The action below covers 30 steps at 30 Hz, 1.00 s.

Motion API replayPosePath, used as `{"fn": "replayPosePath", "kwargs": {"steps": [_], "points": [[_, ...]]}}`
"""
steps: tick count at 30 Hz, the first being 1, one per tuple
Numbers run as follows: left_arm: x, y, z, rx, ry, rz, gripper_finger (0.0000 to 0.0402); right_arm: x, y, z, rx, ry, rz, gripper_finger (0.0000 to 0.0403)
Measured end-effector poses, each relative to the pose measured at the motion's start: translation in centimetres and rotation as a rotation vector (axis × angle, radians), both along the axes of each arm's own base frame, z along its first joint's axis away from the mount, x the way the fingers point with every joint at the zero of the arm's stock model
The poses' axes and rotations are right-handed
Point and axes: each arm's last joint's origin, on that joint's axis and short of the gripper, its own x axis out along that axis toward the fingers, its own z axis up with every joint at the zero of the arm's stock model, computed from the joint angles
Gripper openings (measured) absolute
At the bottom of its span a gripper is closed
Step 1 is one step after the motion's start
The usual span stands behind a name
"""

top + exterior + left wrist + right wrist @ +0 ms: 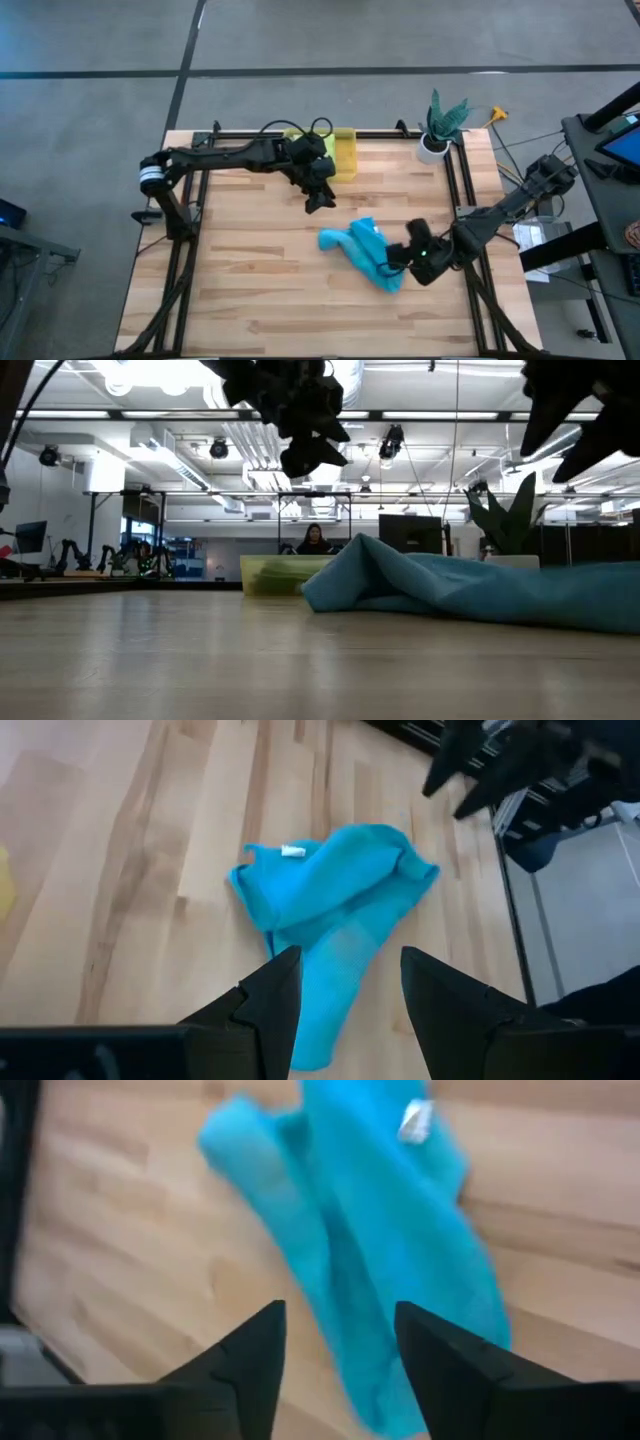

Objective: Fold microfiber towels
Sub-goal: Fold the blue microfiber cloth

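One teal towel [360, 250] lies crumpled on the wooden table, right of centre, with a white tag [293, 850] on its edge. It also shows in the low view [450, 585], the left wrist view [330, 910] and the right wrist view [370, 1260]. My left gripper [318, 200] is open and hangs above the table between the bin and the towel, pointing at the towel [345, 960]. My right gripper [395, 258] is open above the towel's right end [340, 1315]. The other teal towel and the grey one do not show.
A yellow translucent bin [342, 152] stands at the table's far edge, with something pale green inside [280, 575]. A potted plant [440, 125] stands at the far right corner. A black rail frame [455, 190] runs along the table's sides. Bare wood lies to the left and near side.
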Motion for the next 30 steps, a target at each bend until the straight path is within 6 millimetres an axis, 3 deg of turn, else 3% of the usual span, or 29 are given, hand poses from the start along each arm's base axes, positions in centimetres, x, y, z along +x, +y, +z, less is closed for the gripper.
{"fn": "replayPosePath", "kwargs": {"steps": [3, 7, 12, 15, 24, 30], "points": [[-0.5, -0.1, 1.1, 0.009, -0.030, 0.001, 0.0157, -1.1, -0.7, 0.2, -0.009, 0.000, -0.112, 0.0204], [-1.2, -0.3, 2.5, 0.028, -0.081, 0.004, 0.0157, -2.3, -2.0, -2.5, -0.012, 0.100, -0.187, 0.0213], [-1.6, -0.4, 3.0, 0.031, -0.082, 0.007, 0.0157, -1.6, -2.1, -5.8, 0.237, 0.043, -0.153, 0.0204], [-1.7, -0.4, 3.2, 0.036, -0.090, 0.005, 0.0157, -0.7, -1.6, -6.6, 0.358, -0.087, -0.159, 0.0198], [-1.9, -0.1, 2.5, 0.067, -0.066, 0.016, 0.0157, -0.8, -3.5, -7.2, 0.257, -0.034, -0.231, 0.0194], [-2.6, 0.3, 0.1, -0.008, 0.095, 0.060, 0.0157, 0.6, -4.9, -5.9, 0.119, -0.094, -0.190, 0.0194]]}}
